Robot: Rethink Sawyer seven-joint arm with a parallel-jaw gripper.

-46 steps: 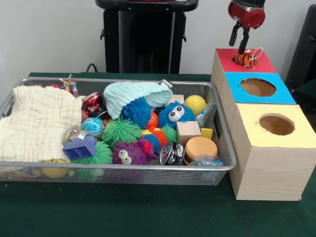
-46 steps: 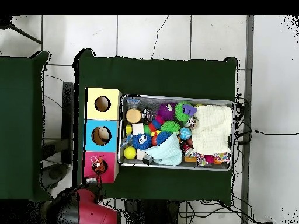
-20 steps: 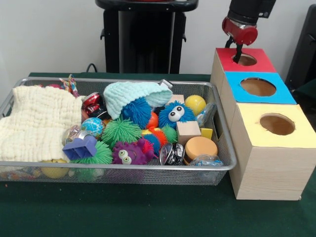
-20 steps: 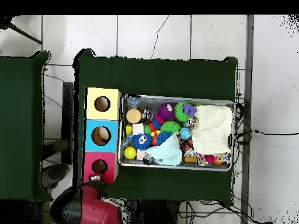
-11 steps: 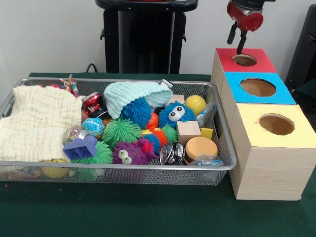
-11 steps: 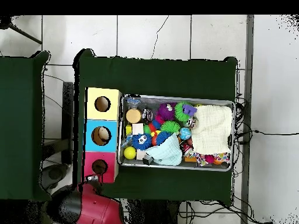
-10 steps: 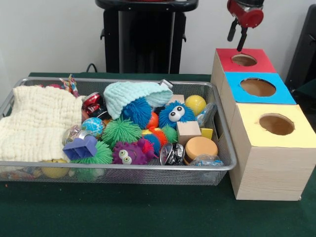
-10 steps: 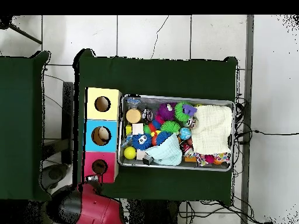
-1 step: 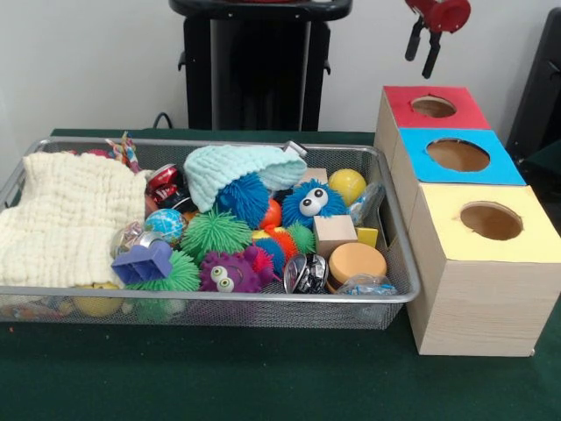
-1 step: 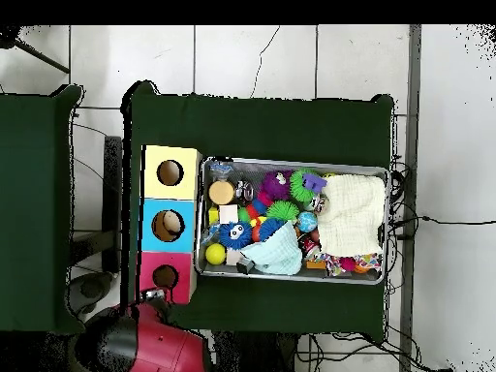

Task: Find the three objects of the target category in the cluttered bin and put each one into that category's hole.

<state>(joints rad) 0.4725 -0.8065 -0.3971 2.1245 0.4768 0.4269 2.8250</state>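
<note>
So the gripper (image 9: pixel 422 48) is lifting away above the red box (image 9: pixel 434 107), fingers spread and holding nothing. The little orange striped toy it was carrying is gone down the red hole, so one's delivered. The rest are still sitting somewhere in the wire bin (image 9: pixel 289 301).

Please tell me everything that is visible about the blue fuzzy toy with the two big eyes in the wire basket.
The blue fuzzy toy is a round ball of soft-looking spikes, bright blue, with two large white eyes with black pupils. It sits upright in the wire basket, toward its right side in the front view. A wooden cube lies just in front of it, a yellow ball behind it.
</note>
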